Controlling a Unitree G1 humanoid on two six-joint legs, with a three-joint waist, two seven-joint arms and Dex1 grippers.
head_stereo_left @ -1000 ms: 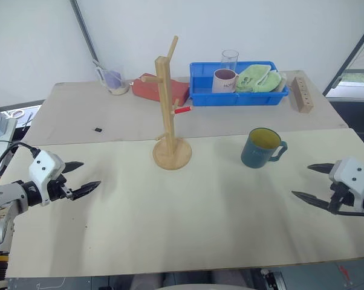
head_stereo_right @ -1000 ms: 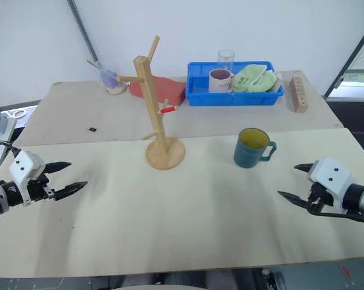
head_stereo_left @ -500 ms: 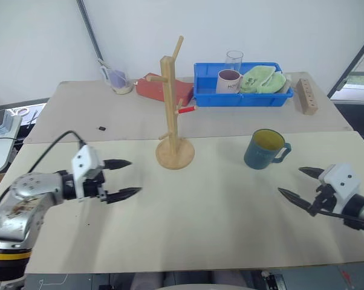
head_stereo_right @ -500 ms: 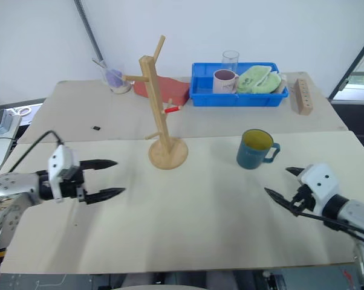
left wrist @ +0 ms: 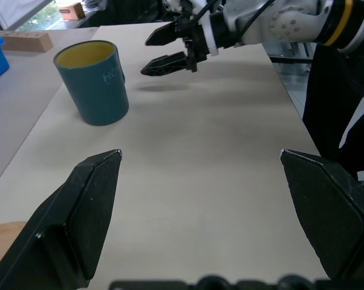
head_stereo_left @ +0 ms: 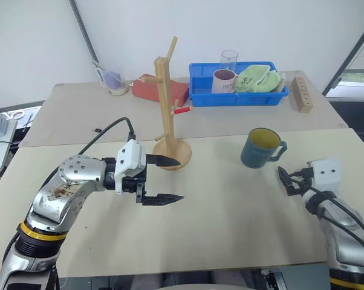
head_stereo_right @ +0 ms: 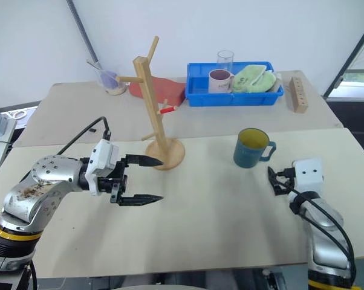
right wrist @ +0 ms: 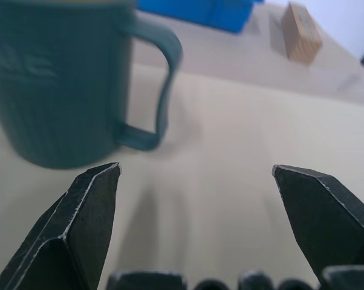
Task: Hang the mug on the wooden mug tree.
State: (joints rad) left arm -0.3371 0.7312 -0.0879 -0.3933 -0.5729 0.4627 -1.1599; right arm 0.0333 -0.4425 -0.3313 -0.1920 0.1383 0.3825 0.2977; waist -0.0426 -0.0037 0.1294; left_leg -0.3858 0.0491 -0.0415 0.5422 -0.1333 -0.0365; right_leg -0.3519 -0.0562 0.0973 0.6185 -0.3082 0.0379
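The broad pale beige table carries everything, and the step in hand reads as the approach to the grasp, with nothing lifted yet; the tall light-wood mug tree with its round disc base and angled pegs, one red-tipped, stands just beyond the left gripper, whose jaws are spread wide and empty, pointing across the table toward the right side; the dark teal-blue ceramic mug with yellow-green inside stands upright on the table, well apart from the left jaws and just ahead of the right gripper, whose black jaws are also wide open and hold nothing; in the right wrist view the mug sits ahead of the jaws and off toward one finger, its loop handle nearer the line between them, so the handle faces the right gripper's side; the mug looks glossy, smooth on its wall, with faint lettering, and its handle is a thin open loop; the next move, as I judge it, calls for the right jaws to go forward and close on the mug's handle; that loop must later slide over an angled peg.
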